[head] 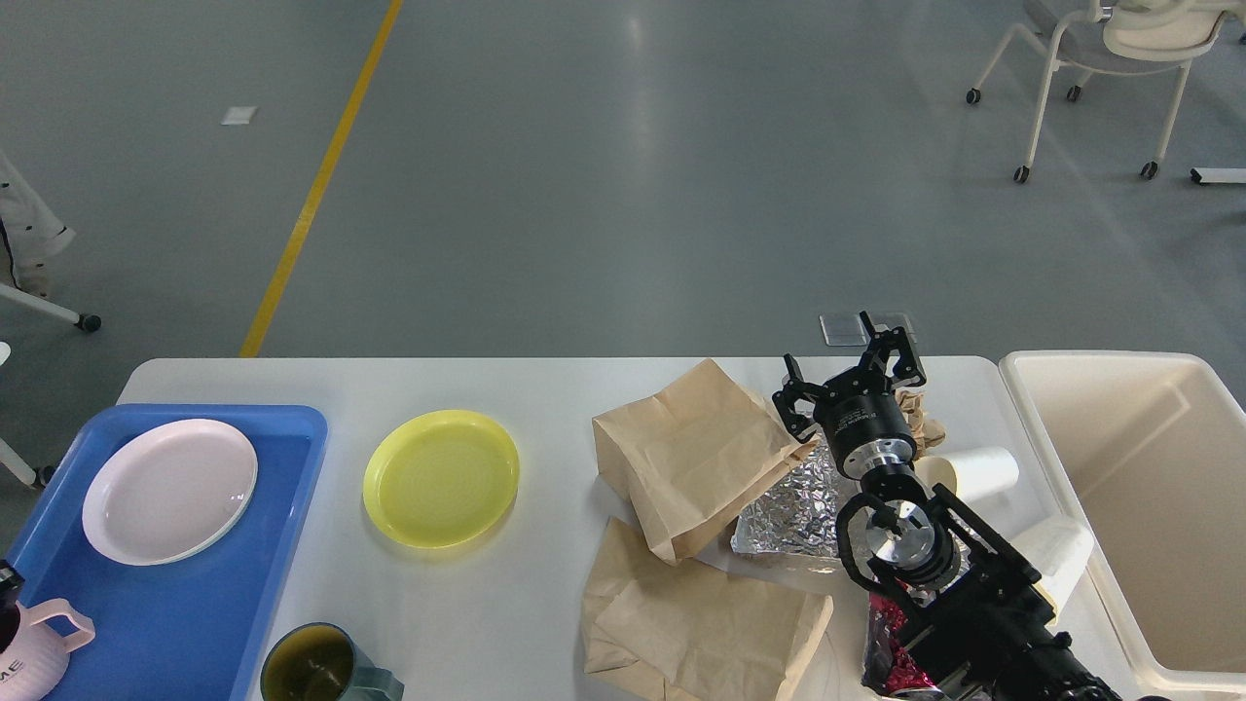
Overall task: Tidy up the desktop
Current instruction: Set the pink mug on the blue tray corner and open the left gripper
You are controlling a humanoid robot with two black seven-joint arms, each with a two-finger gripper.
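Observation:
The white desktop (545, 385) holds dishes on the left and litter on the right. My right gripper (845, 375) is open and empty. It hovers between a brown paper bag (691, 453) and a crumpled brown paper (923, 417), above a piece of foil (793, 506). Only a black sliver of my left gripper (6, 576) shows at the lower left edge. It is at the rim of a pink mug (44, 647) over the blue tray (292, 424). A yellow plate (440, 477) lies on the desktop beside the tray.
A pink plate (168, 492) lies in the tray. A green mug (316, 667) stands at the front edge. A second paper bag (701, 623), two white paper cups (973, 472) (1056, 560) and a magenta wrapper (884, 643) lie by my right arm. A cream bin (1139, 506) stands at the right.

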